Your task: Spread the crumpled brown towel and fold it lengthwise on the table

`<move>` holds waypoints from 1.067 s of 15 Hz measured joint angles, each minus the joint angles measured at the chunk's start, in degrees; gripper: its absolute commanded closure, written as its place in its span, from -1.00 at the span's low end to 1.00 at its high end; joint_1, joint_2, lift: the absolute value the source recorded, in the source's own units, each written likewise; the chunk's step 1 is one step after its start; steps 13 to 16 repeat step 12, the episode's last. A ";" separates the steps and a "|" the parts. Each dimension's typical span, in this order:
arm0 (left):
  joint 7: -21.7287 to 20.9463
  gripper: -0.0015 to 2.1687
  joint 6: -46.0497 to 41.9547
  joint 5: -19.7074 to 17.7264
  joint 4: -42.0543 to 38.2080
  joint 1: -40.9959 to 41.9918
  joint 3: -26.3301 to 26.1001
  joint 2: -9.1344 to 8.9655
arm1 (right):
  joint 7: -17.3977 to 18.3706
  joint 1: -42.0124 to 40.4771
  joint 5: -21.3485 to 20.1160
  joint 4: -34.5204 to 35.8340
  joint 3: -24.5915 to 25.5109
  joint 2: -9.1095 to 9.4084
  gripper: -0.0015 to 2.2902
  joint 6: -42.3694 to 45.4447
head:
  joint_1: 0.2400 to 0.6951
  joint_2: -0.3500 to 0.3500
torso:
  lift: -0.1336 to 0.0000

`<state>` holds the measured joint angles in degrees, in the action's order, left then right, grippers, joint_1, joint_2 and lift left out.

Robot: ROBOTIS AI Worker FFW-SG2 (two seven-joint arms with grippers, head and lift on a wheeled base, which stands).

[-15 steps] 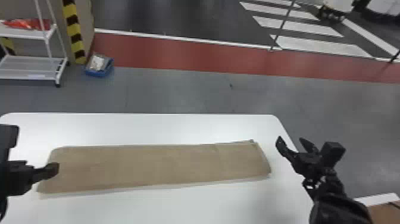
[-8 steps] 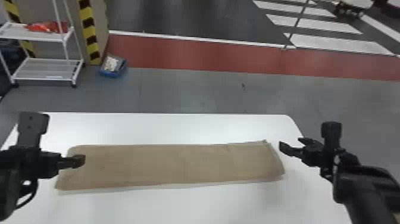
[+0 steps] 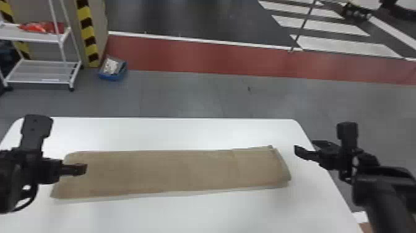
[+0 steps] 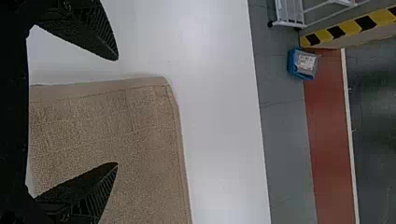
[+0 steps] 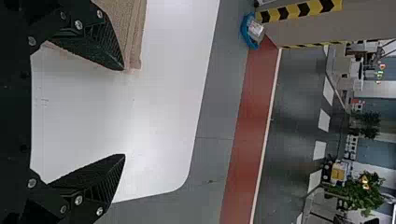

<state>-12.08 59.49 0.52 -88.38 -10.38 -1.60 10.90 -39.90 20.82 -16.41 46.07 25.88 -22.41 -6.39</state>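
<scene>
The brown towel [image 3: 173, 173] lies flat as a long narrow strip across the white table, its long sides running left to right, with slight unevenness at its right end. My left gripper [image 3: 81, 169] is over the towel's left end; in the left wrist view, the left gripper [image 4: 117, 112] stands open above a corner of the towel [image 4: 140, 135], holding nothing. Past the towel's right end is my right gripper [image 3: 305, 148]. In the right wrist view, the right gripper [image 5: 124, 112] is open over bare tabletop, one finger overlapping the towel's edge [image 5: 135, 37] from this angle.
The white table [image 3: 185, 133] has its far edge beyond the towel and its right edge beneath the right arm. On the floor behind stand a white shelf cart [image 3: 40, 69] and a blue bin [image 3: 113, 69], away from the table.
The head view has shifted, so table and background sit farther right in it. Both arms have changed pose, with more of the left one showing. The towel keeps its strip shape.
</scene>
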 measured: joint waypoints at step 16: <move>-0.05 -0.93 -0.63 0.01 1.76 -1.63 -0.39 0.09 | 1.20 0.01 1.54 -1.63 1.44 -1.02 -0.75 2.21 | 1.00 -0.73 | 1.00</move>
